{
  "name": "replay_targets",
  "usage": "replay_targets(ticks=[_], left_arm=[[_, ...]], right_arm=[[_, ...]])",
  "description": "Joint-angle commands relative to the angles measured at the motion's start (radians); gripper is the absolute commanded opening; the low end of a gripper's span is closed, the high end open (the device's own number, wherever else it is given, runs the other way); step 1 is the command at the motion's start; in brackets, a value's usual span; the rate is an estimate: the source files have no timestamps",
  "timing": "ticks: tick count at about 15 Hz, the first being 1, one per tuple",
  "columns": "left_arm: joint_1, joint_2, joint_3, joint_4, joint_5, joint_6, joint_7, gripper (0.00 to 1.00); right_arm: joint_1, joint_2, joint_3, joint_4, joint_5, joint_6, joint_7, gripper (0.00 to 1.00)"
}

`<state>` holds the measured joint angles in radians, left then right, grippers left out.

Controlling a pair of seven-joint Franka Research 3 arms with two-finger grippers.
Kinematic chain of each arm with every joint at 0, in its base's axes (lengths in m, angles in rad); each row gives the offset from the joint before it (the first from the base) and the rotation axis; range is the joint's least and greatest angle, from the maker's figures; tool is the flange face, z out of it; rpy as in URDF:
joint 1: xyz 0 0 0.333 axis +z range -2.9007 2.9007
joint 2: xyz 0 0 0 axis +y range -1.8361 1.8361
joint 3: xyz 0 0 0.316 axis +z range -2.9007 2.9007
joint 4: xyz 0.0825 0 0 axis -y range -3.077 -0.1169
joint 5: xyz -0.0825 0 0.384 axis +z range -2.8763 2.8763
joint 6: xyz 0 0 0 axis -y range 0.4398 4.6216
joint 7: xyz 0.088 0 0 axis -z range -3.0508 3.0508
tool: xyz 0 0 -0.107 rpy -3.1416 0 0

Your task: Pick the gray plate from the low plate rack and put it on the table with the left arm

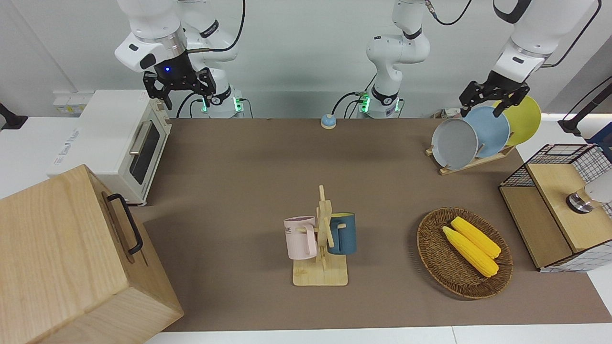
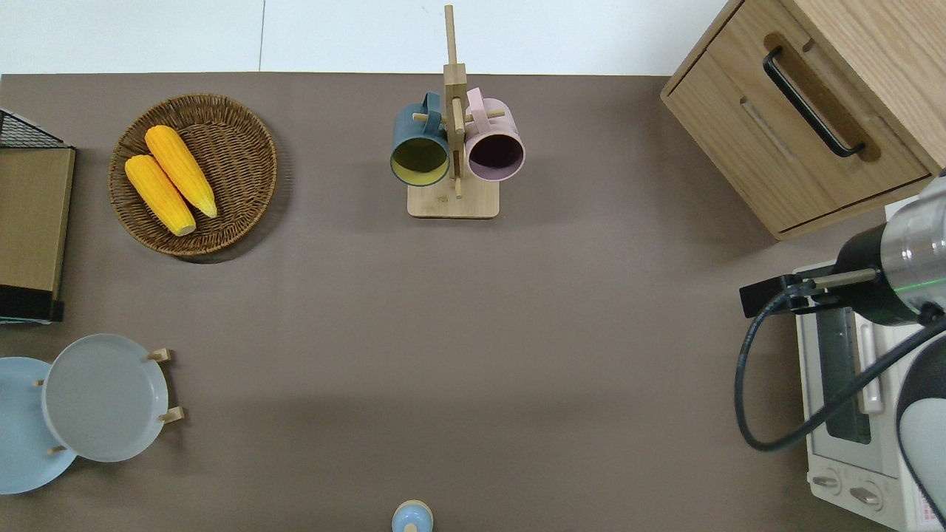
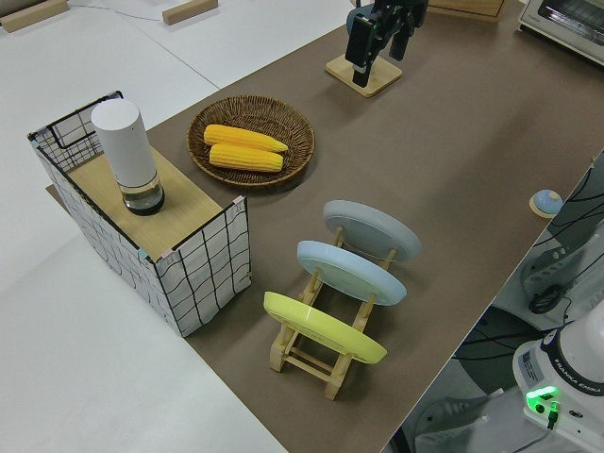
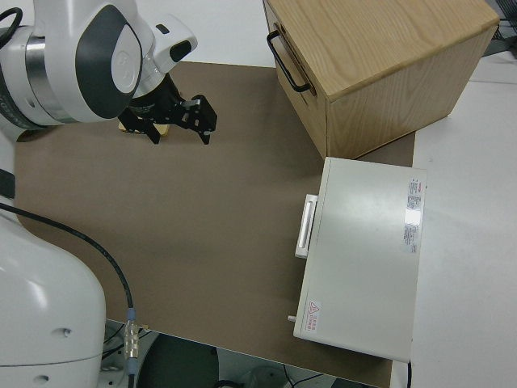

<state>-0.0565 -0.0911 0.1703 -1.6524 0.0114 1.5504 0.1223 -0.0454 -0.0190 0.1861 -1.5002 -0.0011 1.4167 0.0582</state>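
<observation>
The gray plate (image 1: 454, 143) (image 2: 103, 399) (image 3: 373, 229) leans in the low plate rack (image 1: 471, 165) (image 3: 311, 354) at the left arm's end of the table (image 1: 239, 191). It stands in the slot nearest the middle of the table. A light-blue plate (image 1: 492, 131) and a yellow plate (image 1: 526, 119) stand in the slots farther from the middle. My left gripper (image 1: 482, 107) (image 3: 379, 36) hangs open in the air above the rack, holding nothing; the overhead view does not show it. The right arm is parked, its gripper (image 1: 179, 88) (image 4: 174, 120) open.
A mug stand (image 1: 321, 239) with a pink and a blue mug stands mid-table. A wicker basket (image 1: 432, 253) with two corn cobs and a wire-sided shelf (image 1: 550, 210) sit near the rack. A toaster oven (image 1: 110, 138) and a wooden drawer box (image 1: 62, 258) are at the right arm's end.
</observation>
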Motion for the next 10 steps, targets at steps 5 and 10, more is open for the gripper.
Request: replay_targets(ticks=[5, 10], left_arm=[[0.003, -0.010, 0.024, -0.032, 0.094, -0.001, 0.086, 0.99], [0.020, -0.016, 0.041, -0.105, 0.119, 0.048, 0.085, 0.99]], right_arm=[[-0.010, -0.002, 0.006, 0.006, 0.010, -0.013, -0.001, 0.990], [-0.010, -0.002, 0.006, 0.006, 0.010, -0.013, -0.001, 0.990]])
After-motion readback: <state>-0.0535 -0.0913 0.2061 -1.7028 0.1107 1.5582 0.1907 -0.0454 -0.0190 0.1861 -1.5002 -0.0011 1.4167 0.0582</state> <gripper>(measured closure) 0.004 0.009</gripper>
